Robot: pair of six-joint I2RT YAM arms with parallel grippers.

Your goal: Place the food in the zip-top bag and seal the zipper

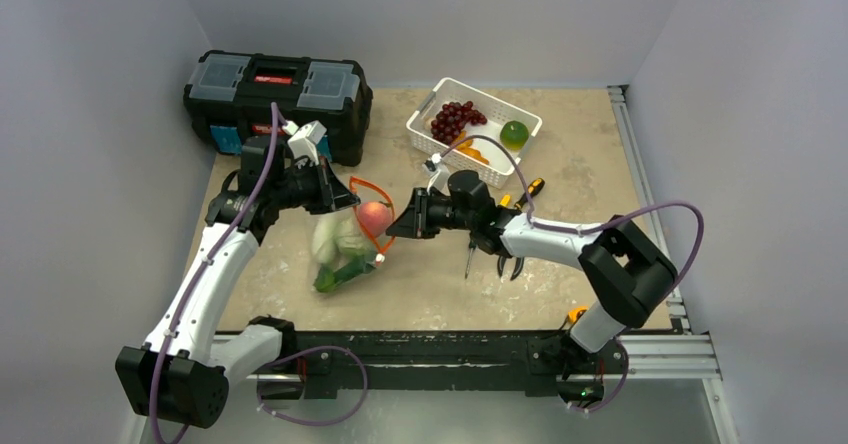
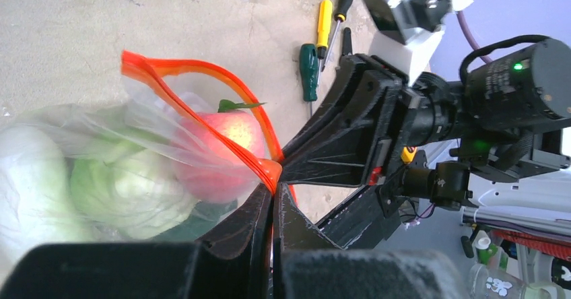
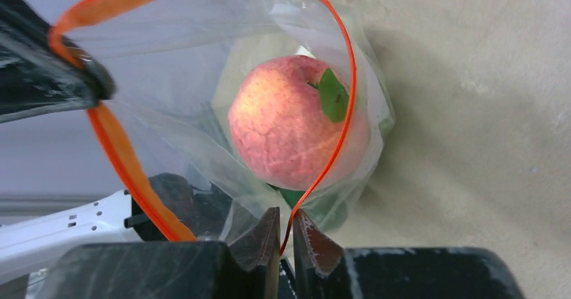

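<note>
Left end effector [image 2: 273, 190] and right end effector [image 3: 286, 230] each pinch the zipper [image 3: 123, 159], peach [image 3: 289, 130] between.

The left arm [image 1: 215, 264] and right arm [image 1: 560, 239] wear white shells between black joints; thick purple cables [image 1: 672, 202] loop loosely alongside them.

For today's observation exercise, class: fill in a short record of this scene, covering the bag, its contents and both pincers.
Bag: crinkly clear plastic zip-top bag
Contents: pink round peach, pale-green round cabbage, dark green cucumber
Mouth: orange-red zipper strip, gaping open
Left pincer: shut on the strip
Right pincer: closed around the strip's opposite side
Behind: white slotted basket, black toolbox
</note>
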